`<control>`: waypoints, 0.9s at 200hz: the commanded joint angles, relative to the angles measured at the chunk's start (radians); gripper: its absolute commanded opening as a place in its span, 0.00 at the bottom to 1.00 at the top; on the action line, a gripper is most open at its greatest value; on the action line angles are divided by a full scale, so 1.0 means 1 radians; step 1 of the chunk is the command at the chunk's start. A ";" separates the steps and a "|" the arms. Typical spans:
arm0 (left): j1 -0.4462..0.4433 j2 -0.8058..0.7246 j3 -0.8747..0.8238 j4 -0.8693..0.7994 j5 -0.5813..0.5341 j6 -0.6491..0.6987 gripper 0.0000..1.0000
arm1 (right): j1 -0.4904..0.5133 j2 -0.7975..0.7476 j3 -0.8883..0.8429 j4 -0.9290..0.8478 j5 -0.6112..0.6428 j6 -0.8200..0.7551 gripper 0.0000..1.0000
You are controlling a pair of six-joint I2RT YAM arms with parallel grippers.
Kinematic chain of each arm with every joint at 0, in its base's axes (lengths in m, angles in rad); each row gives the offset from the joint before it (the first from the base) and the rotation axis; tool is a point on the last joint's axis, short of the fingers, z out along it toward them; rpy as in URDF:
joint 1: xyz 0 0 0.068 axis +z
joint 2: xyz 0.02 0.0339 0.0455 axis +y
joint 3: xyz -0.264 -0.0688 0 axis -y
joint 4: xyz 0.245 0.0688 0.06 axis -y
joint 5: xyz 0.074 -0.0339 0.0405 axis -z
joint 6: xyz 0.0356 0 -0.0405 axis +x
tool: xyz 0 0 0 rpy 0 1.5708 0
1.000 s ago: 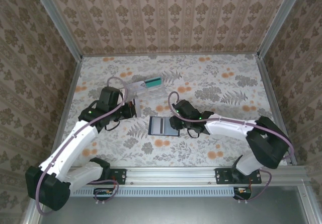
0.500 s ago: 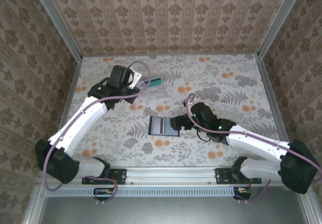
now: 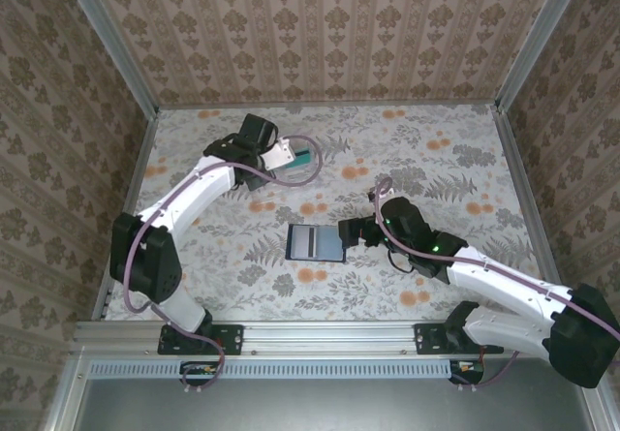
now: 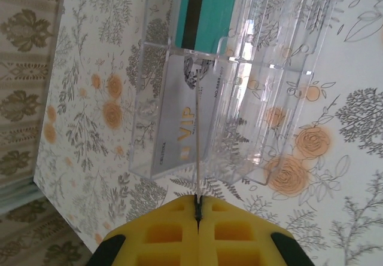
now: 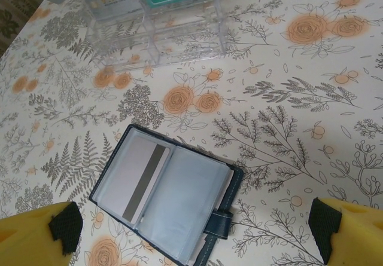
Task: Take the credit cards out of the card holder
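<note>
Nearest the arm bases, the right gripper hangs released, its two yellow fingers spread wide at either side of the right wrist view. Just ahead of them the small dark navy folding card holder lies opened flat on the floral-printed table top. Its grey-blue inside and clear sleeves face up, and its strap sits about midway along the right edge. A thin pale rectangular plastic card with a dark stripe is tucked in the left sleeve. Whether the right sleeve holds a card cannot be told. In the top view this gripper stands just beside the card holder's right edge, with the holder about mid-table.

Farther off, toward the far left of the table, stands a clear rectangular plastic box divided into compartments. The left arm reaches out to it, and the left gripper is clenched. Its yellow fingers meet on a thin pale card, seen edge-on in the left wrist view. This card runs into the box's nearer compartment, where gold "VIP" lettering shows through the clear plastic. Whether that lettering belongs to the held card cannot be told. Beyond it, in the next compartment, lies a teal-green plastic card with a dark stripe
</note>
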 commanded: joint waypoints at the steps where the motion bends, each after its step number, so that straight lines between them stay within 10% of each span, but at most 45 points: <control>1: 0.001 0.036 0.034 0.042 -0.039 0.113 0.00 | -0.007 -0.002 -0.011 0.002 0.000 0.018 1.00; 141: 0.029 0.202 0.087 0.052 -0.098 0.155 0.00 | -0.029 0.013 -0.019 0.012 -0.017 0.033 1.00; 180: 0.039 0.216 0.079 0.093 -0.138 0.156 0.21 | -0.033 0.013 -0.020 0.016 -0.023 0.035 1.00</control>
